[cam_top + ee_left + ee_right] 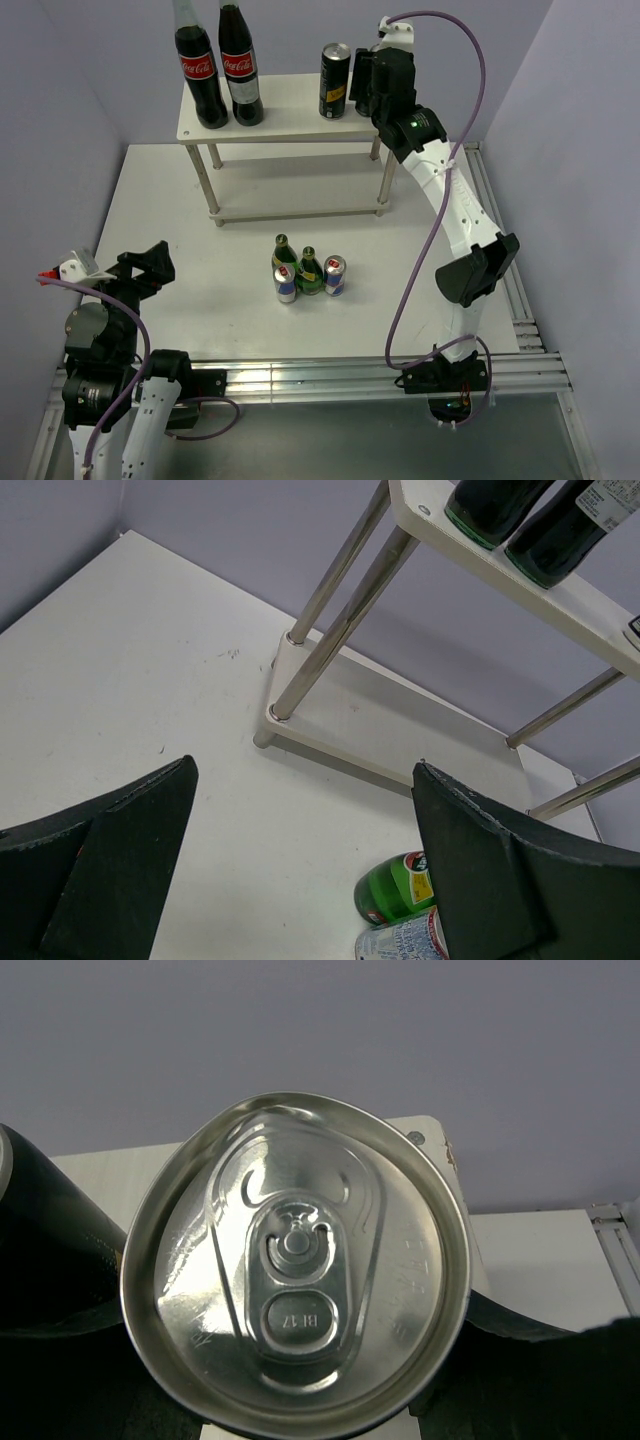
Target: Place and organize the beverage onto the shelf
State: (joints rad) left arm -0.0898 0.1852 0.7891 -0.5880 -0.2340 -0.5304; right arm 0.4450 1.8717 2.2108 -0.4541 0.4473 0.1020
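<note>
The right gripper (372, 88) is pinched on a tall black can (295, 1270) at the right end of the shelf's (290, 125) top board, just beside its twin (335, 80) with the yellow label. From above, the gripper hides most of the held can. The wrist view shows only its silver lid, whose tab stamp may read "BI 37". Two cola bottles (215, 70) at the board's left end read "Coca-Cola" on red. Two green bottles (309, 270) and two blue-and-silver cans (335, 275) cluster on the table (180, 200). The left gripper (150, 265) hangs spread wide, gripping nothing.
</note>
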